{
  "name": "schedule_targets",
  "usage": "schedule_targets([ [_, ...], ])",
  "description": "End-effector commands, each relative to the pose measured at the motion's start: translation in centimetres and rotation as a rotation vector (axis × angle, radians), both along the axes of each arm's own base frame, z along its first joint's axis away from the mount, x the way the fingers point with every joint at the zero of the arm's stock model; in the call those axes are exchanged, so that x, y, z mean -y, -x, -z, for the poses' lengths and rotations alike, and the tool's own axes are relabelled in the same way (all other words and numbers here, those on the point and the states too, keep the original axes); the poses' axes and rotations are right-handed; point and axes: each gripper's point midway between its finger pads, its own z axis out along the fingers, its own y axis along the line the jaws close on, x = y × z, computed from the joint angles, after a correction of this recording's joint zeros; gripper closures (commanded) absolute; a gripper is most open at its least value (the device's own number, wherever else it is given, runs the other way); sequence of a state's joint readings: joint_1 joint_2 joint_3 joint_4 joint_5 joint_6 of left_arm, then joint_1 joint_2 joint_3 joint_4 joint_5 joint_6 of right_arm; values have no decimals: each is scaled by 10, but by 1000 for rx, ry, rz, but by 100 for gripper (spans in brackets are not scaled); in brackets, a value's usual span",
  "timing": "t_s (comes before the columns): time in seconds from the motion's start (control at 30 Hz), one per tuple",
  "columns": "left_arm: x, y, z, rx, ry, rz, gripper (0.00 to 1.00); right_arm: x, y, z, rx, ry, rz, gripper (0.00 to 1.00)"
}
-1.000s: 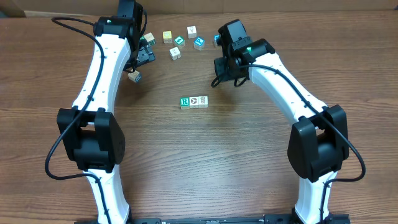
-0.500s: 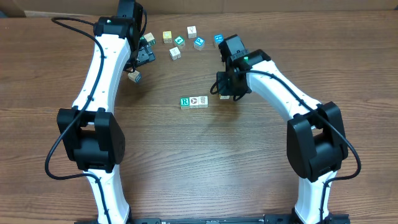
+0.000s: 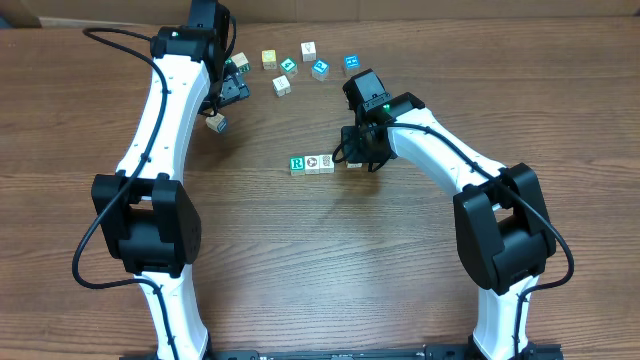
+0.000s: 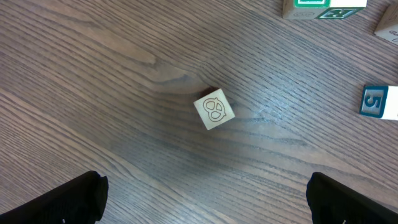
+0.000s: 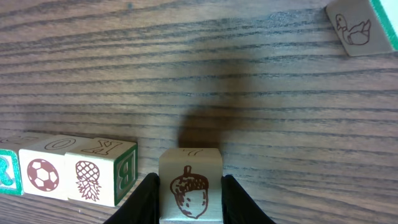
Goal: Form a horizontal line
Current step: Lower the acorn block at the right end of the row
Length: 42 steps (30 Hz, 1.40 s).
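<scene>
At far left we see a cube (image 4: 214,109) lying alone on the wood below the left claw (image 4: 205,190), whose fingers stand spread wide and grip nothing. Along the back, loose cubes (image 3: 288,66) in yellow, teal and white lie scattered. At mid-table sits the row (image 3: 312,163) of three white cubes, green R, ball and pineapple, side against side. Just right of its end, a sliver apart, the right claw (image 5: 189,202) is clamped on an acorn cube (image 5: 188,183), one finger pressed to each side. A duck cube (image 5: 356,28) lies well off. The table (image 3: 320,260) is brown wood grain; a pale strip edges its far side.
</scene>
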State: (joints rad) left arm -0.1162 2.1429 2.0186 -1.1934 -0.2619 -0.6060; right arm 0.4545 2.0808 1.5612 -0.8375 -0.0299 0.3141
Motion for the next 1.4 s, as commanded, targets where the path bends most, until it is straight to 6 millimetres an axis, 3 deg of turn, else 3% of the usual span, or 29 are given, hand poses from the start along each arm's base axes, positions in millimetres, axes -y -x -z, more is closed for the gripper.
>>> schedule_targets([
  [0.0, 2, -3, -16, 38, 6, 10, 0, -4, 2, 0, -1, -8, -6, 71],
  [0.27, 2, -3, -16, 38, 6, 10, 0, -4, 2, 0, 0, -8, -6, 60],
  [0.37, 2, -3, -16, 38, 6, 10, 0, -4, -1, -1, 14, -2, -2, 59],
  [0.63, 2, -3, -16, 38, 6, 10, 1, 10, -12, -2, 55, 45, 59, 62],
  [0.87, 2, -3, -16, 38, 6, 10, 0, 37, -22, -3, 91, 131, 154, 76],
  [1.0, 2, -3, -16, 38, 6, 10, 0, 45, -11, 1, 39, 157, 158, 96],
  [1.2, 2, -3, -16, 38, 6, 10, 0, 36, 25, 8, -125, 97, 122, 96],
  [1.37, 2, -3, -16, 38, 6, 10, 0, 23, 37, 9, -192, 23, 104, 96],
])
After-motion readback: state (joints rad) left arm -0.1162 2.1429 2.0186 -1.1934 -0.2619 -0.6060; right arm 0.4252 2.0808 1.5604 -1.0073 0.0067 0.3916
